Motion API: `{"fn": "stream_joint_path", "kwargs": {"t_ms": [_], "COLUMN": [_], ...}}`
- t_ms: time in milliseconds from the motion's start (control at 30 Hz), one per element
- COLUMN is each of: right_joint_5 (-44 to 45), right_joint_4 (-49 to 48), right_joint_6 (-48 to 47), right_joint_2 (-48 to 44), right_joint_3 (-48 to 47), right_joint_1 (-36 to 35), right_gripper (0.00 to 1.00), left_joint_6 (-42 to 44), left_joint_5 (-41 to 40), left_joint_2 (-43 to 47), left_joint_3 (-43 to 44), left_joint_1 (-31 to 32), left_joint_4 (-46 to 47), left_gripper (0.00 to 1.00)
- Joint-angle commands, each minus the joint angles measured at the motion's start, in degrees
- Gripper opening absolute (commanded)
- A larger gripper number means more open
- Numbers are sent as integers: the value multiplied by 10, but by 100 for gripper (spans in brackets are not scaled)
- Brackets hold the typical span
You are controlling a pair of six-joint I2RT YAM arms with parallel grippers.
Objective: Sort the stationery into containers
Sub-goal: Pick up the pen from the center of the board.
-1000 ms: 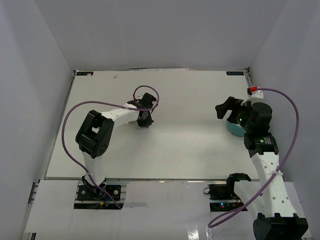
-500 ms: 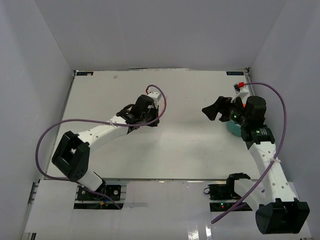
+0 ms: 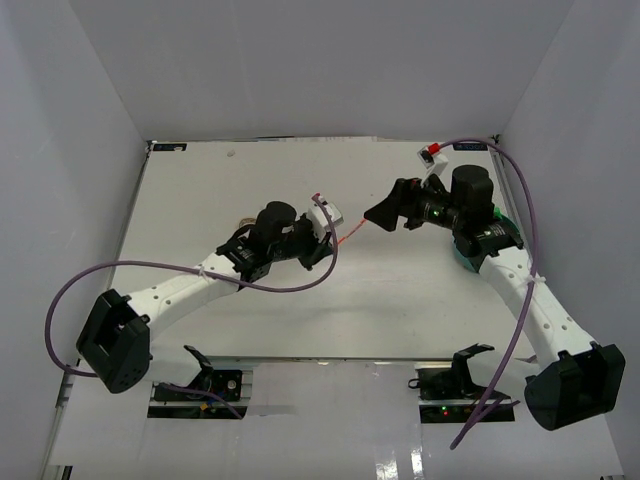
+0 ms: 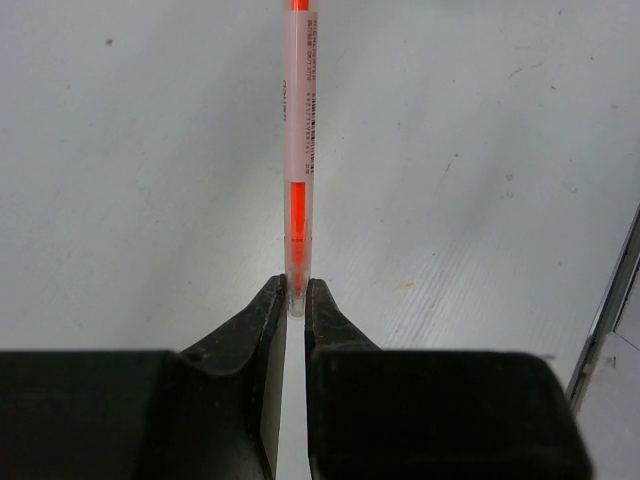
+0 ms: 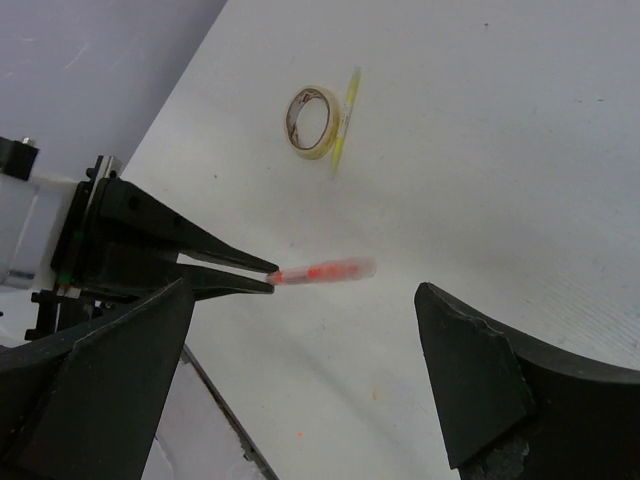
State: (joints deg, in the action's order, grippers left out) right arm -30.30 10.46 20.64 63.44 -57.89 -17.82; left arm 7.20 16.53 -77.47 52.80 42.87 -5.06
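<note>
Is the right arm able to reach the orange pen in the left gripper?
Probably yes: the open right gripper faces the orange pen, whose free end juts from the left gripper, nothing between.

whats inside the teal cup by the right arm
Only slivers of the teal cup's rim show beside the right arm. The arm covers most of the inside, but the tip of something green can be seen.

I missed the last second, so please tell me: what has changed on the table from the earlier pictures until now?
The left gripper, shut on an orange pen, moved to the right. The right gripper, open, swung left toward the pen. The teal cup stayed in place.
</note>
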Motion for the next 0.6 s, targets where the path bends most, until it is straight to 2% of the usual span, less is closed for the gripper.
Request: {"fn": "stream_joint_path", "kwargs": {"t_ms": [0,133,267,500,567], "right_joint_5": [4,12,11,11,11], "right_joint_4": [-17,-21,-22,-21,-20], "right_joint_6": [10,12,10,12,12], "right_joint_2": [19,38,49,57,57], "right_joint_3": [-35,-45,-55,-54,-51], "right_joint_1": [-22,-36,-51,-62,-63], "right_gripper": [98,99,86,48,41], "left_joint_6": [55,64,69,65,63], "left_joint_5": [38,43,49,52,50], "left_joint_2": [43,61,64,62,63], "left_joint_3": [-10,-24,-30,-38,-39], "left_joint_1": [5,5,7,7,7], "left_joint_4": [37,46,45,73,80], "left_gripper": [0,0,0,0,0]}}
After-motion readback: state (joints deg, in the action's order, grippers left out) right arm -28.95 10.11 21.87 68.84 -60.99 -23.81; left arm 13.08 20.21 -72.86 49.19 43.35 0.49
